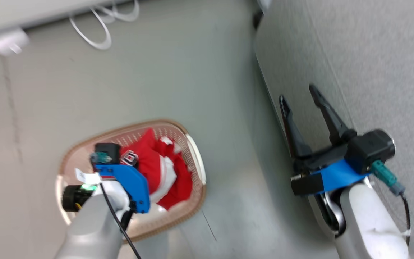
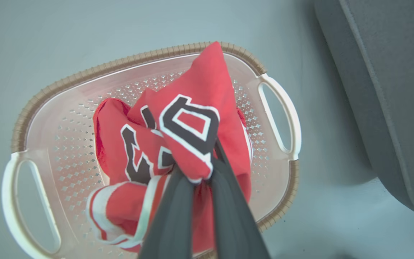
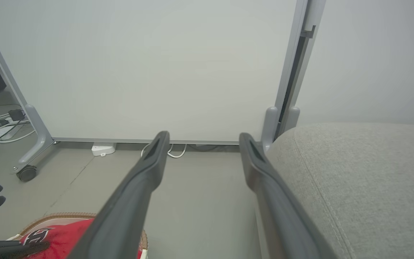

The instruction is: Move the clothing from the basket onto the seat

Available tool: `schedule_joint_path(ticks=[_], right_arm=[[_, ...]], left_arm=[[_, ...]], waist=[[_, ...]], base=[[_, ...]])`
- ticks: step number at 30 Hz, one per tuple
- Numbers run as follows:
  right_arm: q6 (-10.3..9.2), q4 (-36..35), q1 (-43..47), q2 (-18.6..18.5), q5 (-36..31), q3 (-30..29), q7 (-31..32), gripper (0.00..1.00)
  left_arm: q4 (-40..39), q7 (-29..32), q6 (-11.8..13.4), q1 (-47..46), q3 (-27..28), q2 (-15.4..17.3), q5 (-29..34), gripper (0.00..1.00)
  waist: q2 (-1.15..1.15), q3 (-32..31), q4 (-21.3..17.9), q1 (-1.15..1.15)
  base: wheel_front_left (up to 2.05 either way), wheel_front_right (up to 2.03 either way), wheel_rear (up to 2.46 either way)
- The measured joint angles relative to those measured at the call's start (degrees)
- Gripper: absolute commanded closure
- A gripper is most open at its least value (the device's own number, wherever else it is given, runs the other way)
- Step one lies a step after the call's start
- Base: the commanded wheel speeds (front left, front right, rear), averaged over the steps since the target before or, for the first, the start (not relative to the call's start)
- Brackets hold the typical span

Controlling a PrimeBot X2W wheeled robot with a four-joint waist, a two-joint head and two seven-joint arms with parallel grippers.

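Your left end effector (image 2: 197, 172) is clamped on the clothing (image 2: 199, 82) over the basket (image 2: 84, 73). Your right end effector (image 1: 297, 92) is spread apart, empty, at the edge of the seat (image 1: 372, 54).

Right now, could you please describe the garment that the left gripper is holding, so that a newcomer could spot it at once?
Beside the big grey sofa stands a cream basket with a brown rim. The red garment meant sits in it, pinched between the left gripper's fingers. It bears a black number outlined in white.
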Motion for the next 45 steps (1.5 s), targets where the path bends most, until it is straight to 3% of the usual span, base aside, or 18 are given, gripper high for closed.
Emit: schedule_joint_path(ticks=[10, 19, 38, 45], right_arm=[[0.0, 1.8, 7.7, 0.0, -0.8, -2.2, 1.9, 0.0], [0.0, 0.7, 12.2, 0.0, -0.8, -2.0, 4.4, 0.0], [0.0, -0.4, 14.8, 0.0, 0.0, -0.2, 6.2, 0.0], [0.0, 1.0, 12.4, 0.0, 1.3, 4.5, 7.3, 0.0]], left_arm=[[-10.2, 0.1, -0.1, 3.2, -12.4, -0.9, -8.2, 1.0], [-16.8, -1.8, -0.1, 0.7, -19.8, -0.9, -13.7, 1.0], [-16.3, -4.5, -0.1, -5.0, -26.8, -0.9, -19.7, 1.0], [-15.8, -5.0, 0.0, -5.9, -28.7, -0.9, -21.6, 1.0]], waist=[[0.0, -15.6, 5.2, -0.01], [0.0, -25.2, 8.7, -0.01], [0.0, -28.5, 8.6, 0.0], [0.0, -27.9, 8.7, 0.01]], base=[[0.0, 0.0, 0.0], [0.0, 0.0, 0.0], [0.0, 0.0, 0.0], [0.0, 0.0, 0.0]])
